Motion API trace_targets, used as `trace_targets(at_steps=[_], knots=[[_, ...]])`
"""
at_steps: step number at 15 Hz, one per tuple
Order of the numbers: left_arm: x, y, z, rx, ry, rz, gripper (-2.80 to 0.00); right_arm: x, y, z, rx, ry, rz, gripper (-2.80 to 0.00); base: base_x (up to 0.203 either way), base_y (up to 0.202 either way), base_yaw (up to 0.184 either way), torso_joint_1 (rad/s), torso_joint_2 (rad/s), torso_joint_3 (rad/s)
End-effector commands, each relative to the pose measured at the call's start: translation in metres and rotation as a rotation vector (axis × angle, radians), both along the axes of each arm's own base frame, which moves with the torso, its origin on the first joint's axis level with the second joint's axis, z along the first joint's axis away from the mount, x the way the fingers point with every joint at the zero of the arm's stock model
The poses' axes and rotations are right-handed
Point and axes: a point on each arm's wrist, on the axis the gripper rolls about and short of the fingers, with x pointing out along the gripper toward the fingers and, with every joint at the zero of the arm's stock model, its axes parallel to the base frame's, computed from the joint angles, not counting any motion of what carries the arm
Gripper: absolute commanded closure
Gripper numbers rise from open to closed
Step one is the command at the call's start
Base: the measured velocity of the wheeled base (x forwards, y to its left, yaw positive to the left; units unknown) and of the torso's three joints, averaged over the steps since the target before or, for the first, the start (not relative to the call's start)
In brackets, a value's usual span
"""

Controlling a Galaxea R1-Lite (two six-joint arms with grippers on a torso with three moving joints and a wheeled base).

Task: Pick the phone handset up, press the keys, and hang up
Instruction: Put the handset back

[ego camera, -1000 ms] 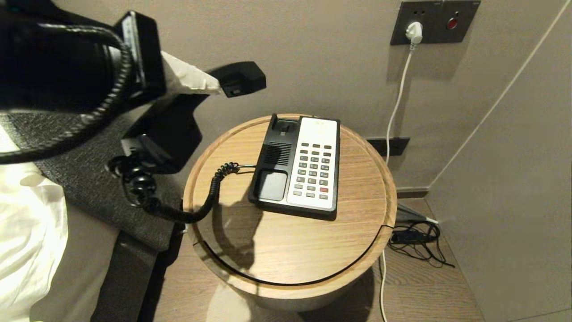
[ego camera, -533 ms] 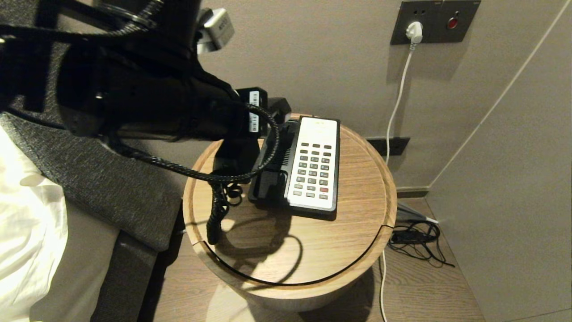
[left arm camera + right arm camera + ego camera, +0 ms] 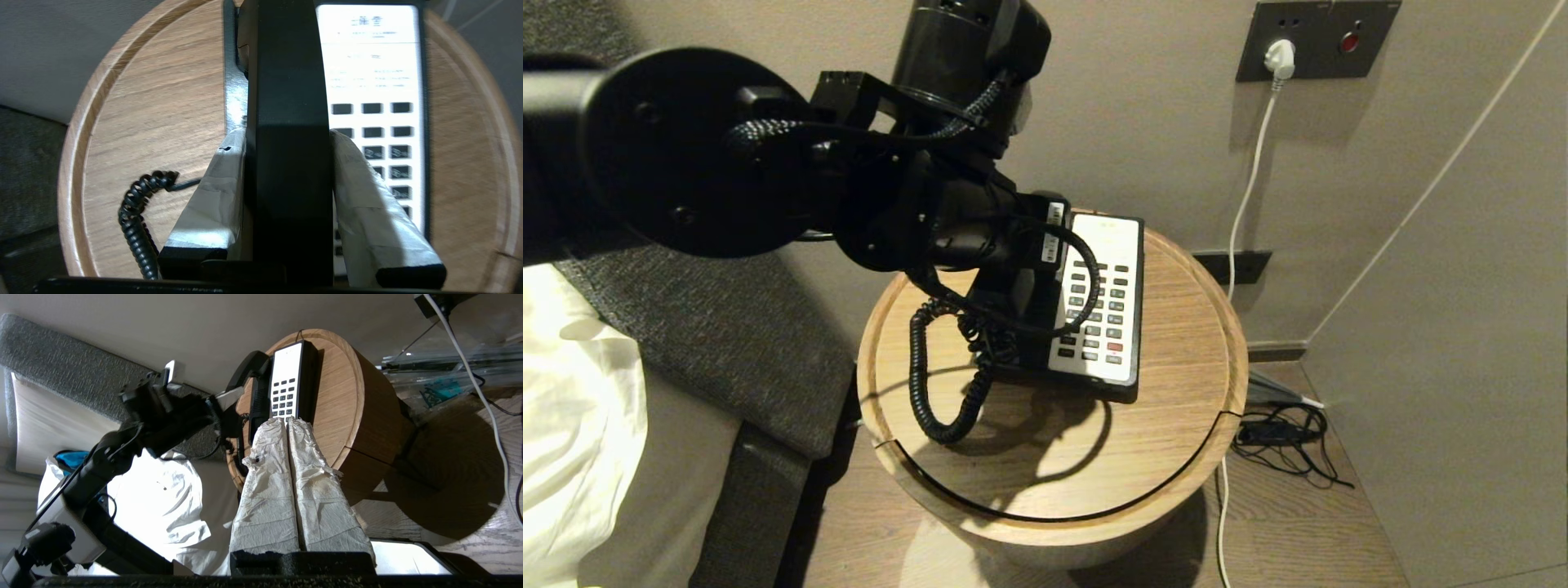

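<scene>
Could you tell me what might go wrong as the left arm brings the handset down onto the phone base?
1. The left gripper holds the phone handset over the cradle side of the phone base; if it drifts sideways it could land on the keys.
2. The coiled cord loops beside the base and might get trapped under the handset.
3. The left arm hides the cradle in the head view, so seating is hard to check.

A glossy black phone handset (image 3: 288, 134) with a black coiled cord (image 3: 927, 367) sits beside dark grey keys (image 3: 1098, 314), one red, on a white faceplate (image 3: 1107, 237). The round bedside table (image 3: 1168, 425) is light wood-grain. The left hand (image 3: 288, 143) has pale wrapped fingers (image 3: 367, 192).
</scene>
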Motion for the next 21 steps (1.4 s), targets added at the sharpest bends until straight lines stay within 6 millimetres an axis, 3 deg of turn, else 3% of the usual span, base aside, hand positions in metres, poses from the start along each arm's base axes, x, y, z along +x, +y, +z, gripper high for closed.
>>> trace_targets(at_steps=[1, 10, 21], knots=[[0.006, -0.002, -0.005, 0.014, 0.009, 0.016, 0.00, -0.001, 0.000, -0.001, 0.003, 0.004, 0.003, 0.00, 0.000, 0.000, 0.000, 0.000, 0.00, 0.000], [0.015, -0.012, -0.025, 0.037, 0.060, 0.024, 0.00, 0.000, 0.000, -0.002, 0.002, 0.002, 0.006, 0.00, 0.000, 0.000, 0.000, 0.000, 0.00, 0.000], [0.021, -0.019, -0.035, 0.044, 0.078, 0.028, 0.00, 0.000, 0.001, -0.002, 0.002, 0.002, 0.026, 0.00, 0.000, 0.000, 0.000, 0.000, 0.00, 0.000]])
